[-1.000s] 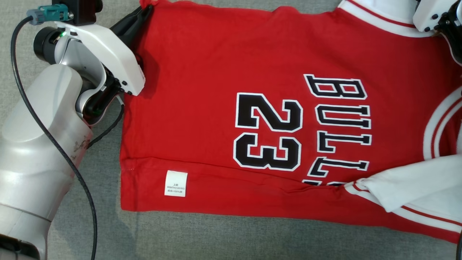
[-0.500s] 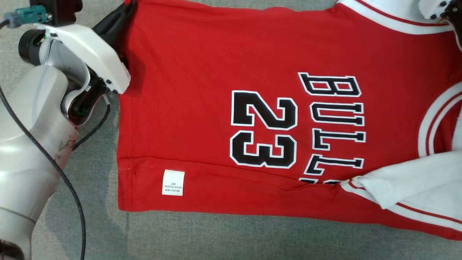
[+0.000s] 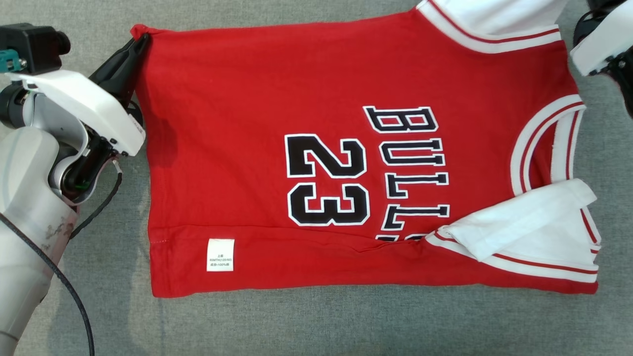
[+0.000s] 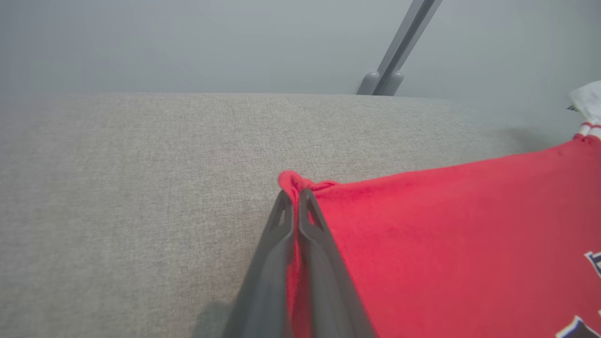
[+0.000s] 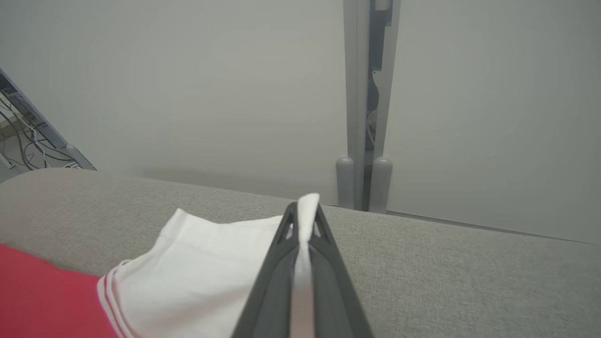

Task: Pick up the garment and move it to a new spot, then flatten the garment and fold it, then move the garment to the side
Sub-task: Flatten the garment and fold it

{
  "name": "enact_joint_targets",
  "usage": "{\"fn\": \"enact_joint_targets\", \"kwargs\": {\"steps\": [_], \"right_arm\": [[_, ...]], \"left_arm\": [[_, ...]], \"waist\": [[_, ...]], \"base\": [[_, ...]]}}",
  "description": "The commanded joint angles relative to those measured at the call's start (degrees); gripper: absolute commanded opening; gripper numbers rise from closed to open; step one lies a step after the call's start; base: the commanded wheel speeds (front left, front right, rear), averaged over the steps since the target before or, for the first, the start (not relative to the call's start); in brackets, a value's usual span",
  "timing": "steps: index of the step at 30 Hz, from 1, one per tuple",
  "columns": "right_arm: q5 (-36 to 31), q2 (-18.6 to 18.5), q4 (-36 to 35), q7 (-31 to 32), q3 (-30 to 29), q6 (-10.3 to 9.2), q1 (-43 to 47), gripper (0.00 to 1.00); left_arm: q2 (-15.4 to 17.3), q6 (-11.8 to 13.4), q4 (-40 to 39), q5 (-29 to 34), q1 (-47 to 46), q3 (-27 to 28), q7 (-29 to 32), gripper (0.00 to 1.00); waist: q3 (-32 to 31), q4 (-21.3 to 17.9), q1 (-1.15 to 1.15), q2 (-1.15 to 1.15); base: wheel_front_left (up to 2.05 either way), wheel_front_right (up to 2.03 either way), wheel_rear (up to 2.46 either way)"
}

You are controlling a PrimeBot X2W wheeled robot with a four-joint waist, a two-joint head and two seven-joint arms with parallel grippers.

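Spread on grey fabric surface [image 3: 316, 326]: red Bulls 23 jersey [image 3: 237, 148], print up, near sleeve [image 3: 524, 227] folded over its chest. At far hem corner, left gripper [image 4: 295, 193] pinched tight on red cloth; right gripper [image 5: 305, 209] pinched on white far sleeve [image 5: 206, 267].

Soft, even light; the left end effector [image 3: 141, 42] casts a faint shadow on the shirt [image 3: 257, 89]; wrist views blur up close.

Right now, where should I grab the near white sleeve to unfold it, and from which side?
On the sleeve, probably the loose corner nearest the collar, coming in from the robot's right. The sleeve lies doubled back over the red jersey, so that corner sits on top with a free edge. Its striped hem lies flat below, harder to get under.
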Motion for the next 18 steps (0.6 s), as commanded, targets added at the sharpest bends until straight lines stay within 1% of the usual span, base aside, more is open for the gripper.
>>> {"fn": "enact_joint_targets", "kwargs": {"steps": [1, 6, 10, 13, 15, 18], "right_arm": [[0.7, -0.1, -1.1, -0.3, 0.1, 0.01, 1.2, 0.0], [2.3, -1.4, -7.3, -0.2, -0.1, 0.01, 6.1, 0.0], [4.1, -2.2, -14.7, 0.7, -1.8, 0.01, 13.6, 0.0], [5.1, -2.4, -20.5, 1.9, -4.1, 0.01, 21.4, 0.0], [5.2, -2.2, -23.6, 2.8, -6.8, 0.01, 26.7, 0.0], [4.4, -0.7, -27.7, 3.7, -10.9, 0.01, 34.9, 0.0]], "left_arm": [[0.7, 0.3, -0.7, -0.5, 0.8, 0.4, 0.0, 0.0], [2.7, 1.1, -4.8, -1.8, 4.4, 1.1, 0.2, 0.0], [4.9, 2.1, -9.5, -3.7, 9.8, 1.5, 0.4, 0.0], [6.8, 3.7, -13.4, -5.3, 14.8, 2.3, -0.1, 0.0], [7.8, 5.0, -15.8, -6.3, 18.2, 2.8, -0.6, 0.0], [8.8, 6.3, -19.1, -8.3, 22.7, 3.6, -1.4, 0.0]], "waist": [[-0.7, -0.6, 0.0, 0.0], [-2.8, -1.3, 0.0, 0.0], [-4.7, -2.0, 0.0, 0.0], [-6.1, -2.9, 0.0, 0.0], [-6.9, -3.2, 0.0, 0.0], [-7.8, -3.7, 0.0, 0.0]], "base": [[0.0, 0.0, 0.0], [0.0, 0.0, 0.0], [0.0, 0.0, 0.0], [0.0, 0.0, 0.0], [0.0, 0.0, 0.0], [0.0, 0.0, 0.0]]}}
